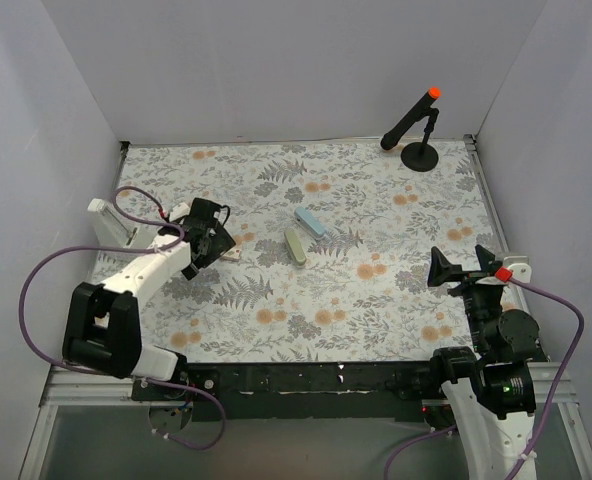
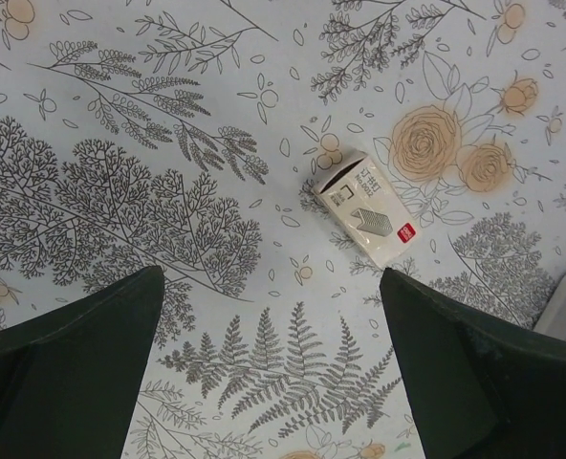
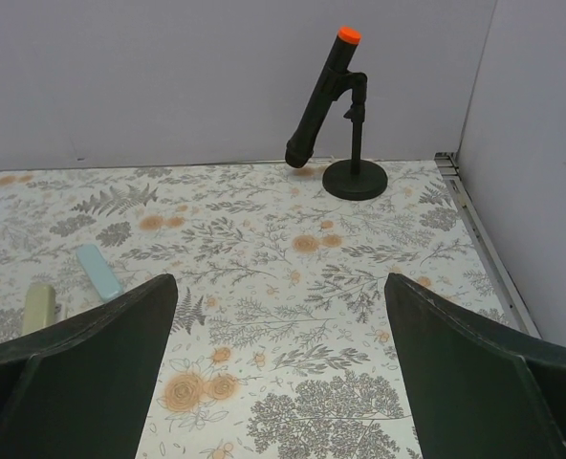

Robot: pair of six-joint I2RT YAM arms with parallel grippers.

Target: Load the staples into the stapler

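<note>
Hovering over the floral table cover (image 1: 376, 300), our left gripper (image 2: 272, 287) is spread wide and holds nothing. The small beige box of staples (image 2: 367, 208) lies flat on the cloth just beyond its fingertips. We make out a drawing of staples and a red mark at one corner of the box, but its lettering is too small to read. Our right gripper (image 3: 281, 287) is likewise wide apart and empty, well away from the pale-blue stapler (image 1: 311, 222) and pale-green stapler (image 1: 295, 246) lying side by side mid-table.
</note>
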